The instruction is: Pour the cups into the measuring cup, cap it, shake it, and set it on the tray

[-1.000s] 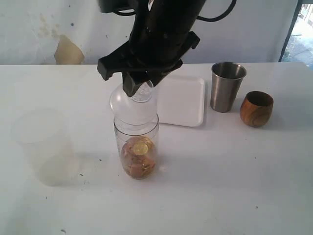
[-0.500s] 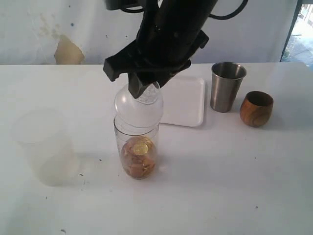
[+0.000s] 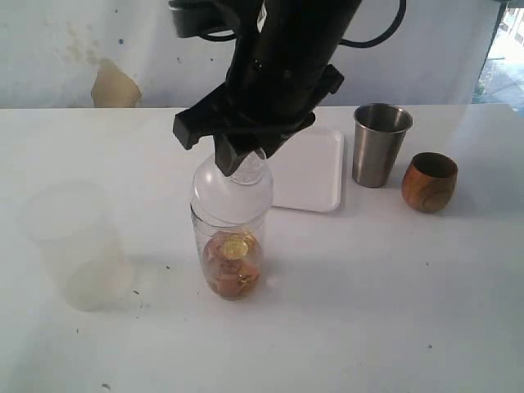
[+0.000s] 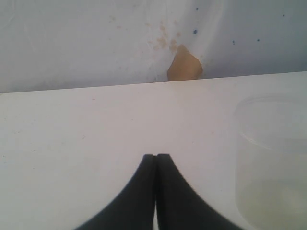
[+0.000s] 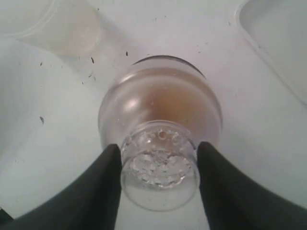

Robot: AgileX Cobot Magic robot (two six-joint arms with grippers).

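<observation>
The clear measuring cup (image 3: 233,254) stands mid-table with brown and gold pieces in its bottom. The clear dome cap (image 3: 231,190) rests on its rim. My right gripper (image 3: 241,164) comes down from above and is shut on the cap's round neck (image 5: 159,165), one black finger on each side. The steel tumbler (image 3: 379,144) and the brown wooden cup (image 3: 428,181) stand at the right. The white tray (image 3: 307,168) lies behind the measuring cup. My left gripper (image 4: 156,156) is shut on nothing, low over bare table, and does not show in the exterior view.
A wide frosted plastic cup (image 3: 74,246) stands at the left, also in the left wrist view (image 4: 271,163). A tan patch (image 3: 113,84) marks the back wall. Small dark specks dot the tabletop near the measuring cup.
The right gripper has carried the cap slightly right and down, from a tilted, offset position to sitting over the measuring cup's rim. Nothing else moved.
</observation>
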